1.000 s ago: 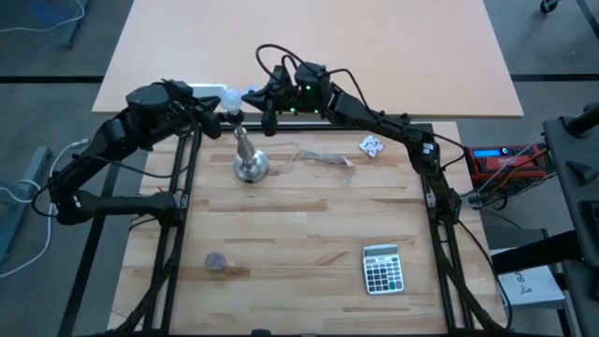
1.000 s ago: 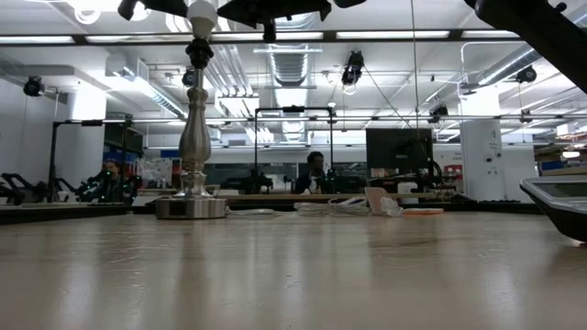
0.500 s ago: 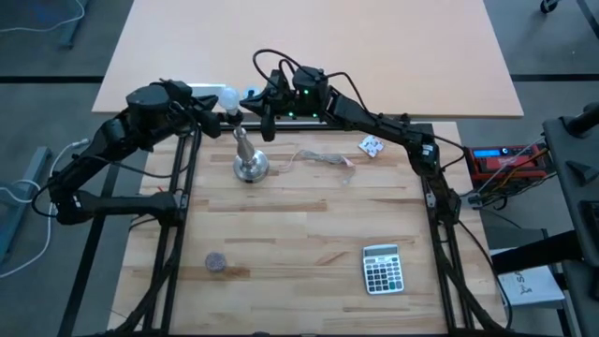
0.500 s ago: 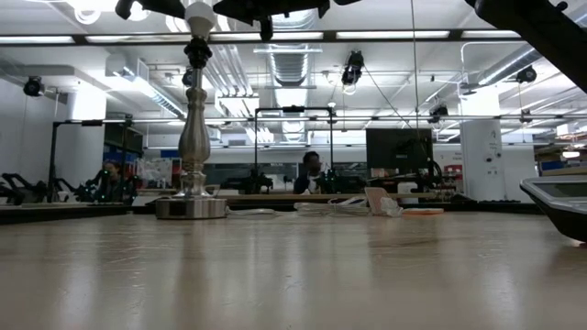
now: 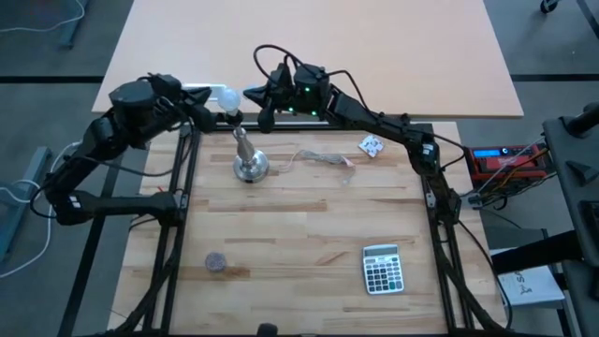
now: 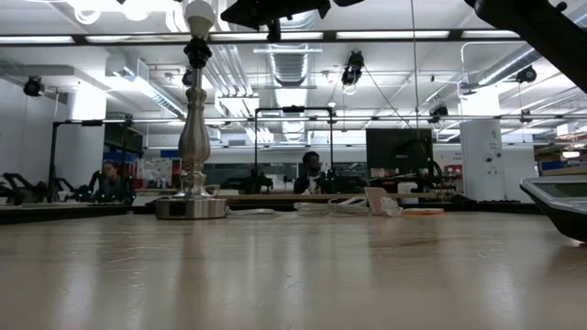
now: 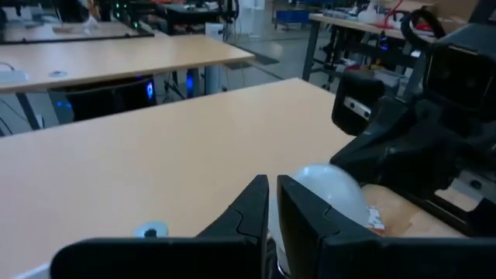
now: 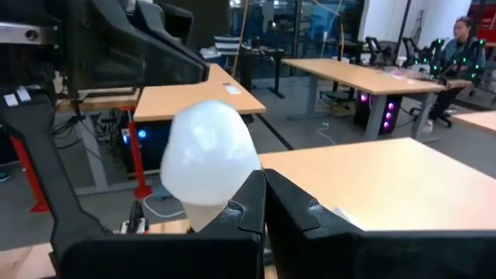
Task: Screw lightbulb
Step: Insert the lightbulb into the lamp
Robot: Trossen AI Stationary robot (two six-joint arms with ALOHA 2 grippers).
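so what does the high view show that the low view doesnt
Only the high view shows the calculator whole, a round disc, and both end effectors, left and right. Only the low view shows the room and a seated person. Both show the lightbulb atop the metal stand.

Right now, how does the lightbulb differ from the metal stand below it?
The lightbulb is white, round and small; the stand is silver, tall and slender with a round base. The lightbulb sits high at the stand's top, with the left gripper and right gripper close beside it; the stand rests on the table. Both are upright, in one line.
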